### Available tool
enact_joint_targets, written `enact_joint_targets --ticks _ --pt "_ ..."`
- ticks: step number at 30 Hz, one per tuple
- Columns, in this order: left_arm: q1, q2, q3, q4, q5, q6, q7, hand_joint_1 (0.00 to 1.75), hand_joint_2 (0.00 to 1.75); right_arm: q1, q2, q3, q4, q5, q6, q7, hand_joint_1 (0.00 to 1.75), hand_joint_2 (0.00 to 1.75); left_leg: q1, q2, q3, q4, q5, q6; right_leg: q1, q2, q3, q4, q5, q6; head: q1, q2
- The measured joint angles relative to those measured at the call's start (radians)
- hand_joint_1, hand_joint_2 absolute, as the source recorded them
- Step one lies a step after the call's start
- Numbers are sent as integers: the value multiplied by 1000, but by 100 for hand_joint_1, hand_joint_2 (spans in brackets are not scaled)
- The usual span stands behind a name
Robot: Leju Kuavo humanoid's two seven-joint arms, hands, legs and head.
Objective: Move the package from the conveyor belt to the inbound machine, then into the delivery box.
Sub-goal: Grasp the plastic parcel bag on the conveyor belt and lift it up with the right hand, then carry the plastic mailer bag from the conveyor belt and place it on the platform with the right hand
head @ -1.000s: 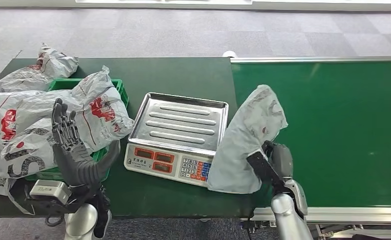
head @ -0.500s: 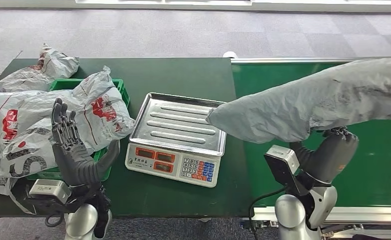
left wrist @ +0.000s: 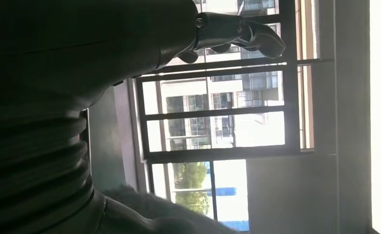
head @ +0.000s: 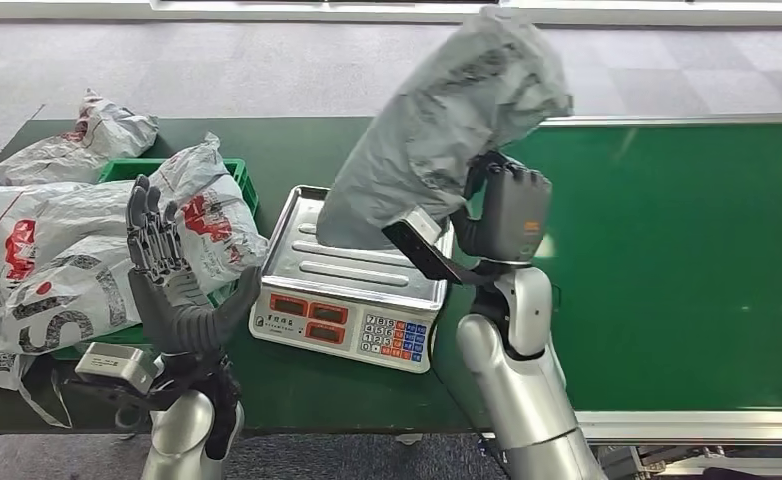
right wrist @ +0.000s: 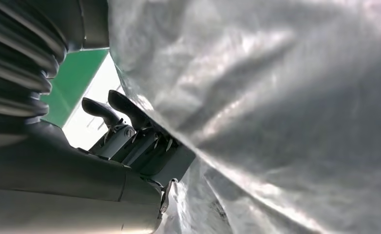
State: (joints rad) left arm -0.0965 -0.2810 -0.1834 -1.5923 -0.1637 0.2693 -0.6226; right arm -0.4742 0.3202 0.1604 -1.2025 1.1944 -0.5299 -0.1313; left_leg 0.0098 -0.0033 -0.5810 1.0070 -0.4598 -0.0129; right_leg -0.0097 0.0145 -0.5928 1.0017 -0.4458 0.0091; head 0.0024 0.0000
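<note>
Above the scale (head: 352, 275), the right hand (head: 507, 205) grips a grey package (head: 437, 125) and holds it up in the air, the bag standing nearly upright with its lower end hanging over the scale's steel tray (head: 362, 245); whether that end touches the tray cannot be told. From the right wrist, the crinkled grey bag (right wrist: 276, 107) lies close against the dark fingers (right wrist: 125, 109) curled on it. Beside the scale's right side runs the green conveyor belt (head: 687, 250). On the dark table (head: 367, 150) to the scale's left sits a green box (head: 232, 175), heaped with white and red printed bags (head: 77, 250) that spill over its edges. Near that heap the left hand (head: 167, 265) is raised, fingers straight, slightly apart and pointing up, holding nothing.
</note>
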Motion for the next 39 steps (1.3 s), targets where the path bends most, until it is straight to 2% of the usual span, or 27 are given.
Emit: enact_joint_targets --ticks 3,6,15,16,17,19,20,21,26,39 --pt "-12 1 -34 16 15 4 -6 0 175 -126 21 44 231 -40 -4 14 175 175 0 -3 -1 0 1 0 0 -3 0 0 0 0 0 0" --pt "-17 2 -51 28 23 8 -9 0 175 -190 33 83 374 -83 -1 17 175 175 0 -4 -1 0 1 0 0 -4 0 0 0 0 0 0" --pt "-25 13 -66 48 26 18 -12 0 175 -254 43 165 547 -143 21 28 175 175 0 -4 -4 0 1 0 0 -4 -3 0 0 0 0 0" --pt "-25 14 -66 49 26 18 -12 0 175 -257 43 170 554 -145 23 28 139 175 0 -4 -4 0 1 0 0 -4 -3 0 0 0 0 0" --pt "-25 15 -66 50 26 18 -12 0 175 -260 43 173 560 -147 24 28 95 175 0 -4 -4 0 1 0 0 -4 -3 0 0 0 0 0" --pt "-25 16 -66 52 27 18 -12 0 175 -266 43 180 570 -159 37 26 8 87 0 -4 -4 0 1 0 0 -4 -3 0 0 0 0 0" --pt "-25 16 -66 53 28 18 -12 0 175 -269 43 183 577 -173 55 24 0 44 0 -4 -4 0 1 0 0 -4 -3 0 0 0 0 0" --pt "-25 17 -66 54 28 19 -12 0 175 -273 43 186 584 -190 77 20 0 0 0 -4 -4 0 1 0 0 -4 -3 0 0 0 0 0" --pt "-28 21 -66 62 29 21 -14 0 175 -289 43 205 620 -275 141 -6 0 0 0 -4 -4 0 1 0 0 -4 -3 0 0 0 0 0" --pt "-29 24 -66 65 29 38 -18 0 175 -320 44 232 661 -259 66 59 0 0 0 -4 -5 0 1 0 0 -4 -4 0 0 0 0 0"
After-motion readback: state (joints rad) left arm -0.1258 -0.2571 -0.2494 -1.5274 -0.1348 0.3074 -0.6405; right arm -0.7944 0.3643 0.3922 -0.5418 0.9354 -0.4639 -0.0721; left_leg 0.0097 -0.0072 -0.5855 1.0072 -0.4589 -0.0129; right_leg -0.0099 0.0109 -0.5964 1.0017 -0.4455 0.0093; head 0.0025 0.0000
